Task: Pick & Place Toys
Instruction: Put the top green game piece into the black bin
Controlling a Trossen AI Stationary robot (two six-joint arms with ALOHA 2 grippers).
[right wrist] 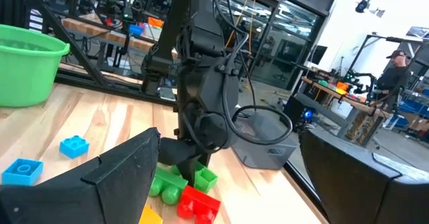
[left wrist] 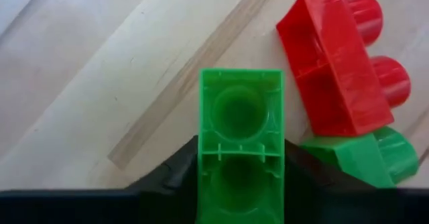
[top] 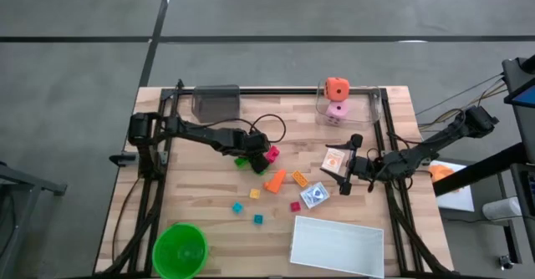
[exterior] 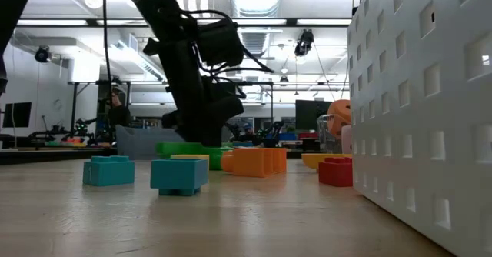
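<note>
Left gripper [top: 253, 151]: down at mid-table, fingers closed either side of a green brick [left wrist: 241, 150], hollow underside facing the wrist camera; judged a grasp made for lifting, brick apparently not yet clear of the wood. Red brick [left wrist: 335, 63] and second green brick [left wrist: 365, 158]: just beside the held one, touching each other. Orange cone [top: 274, 180], small cubes and printed cards: scattered on the table towards the near edge. Green bowl [top: 180, 250] and white tray [top: 337, 246]: at the near edge, likely destinations. Right gripper [top: 344, 177]: waiting at the right side, jaws wide, holding nothing
</note>
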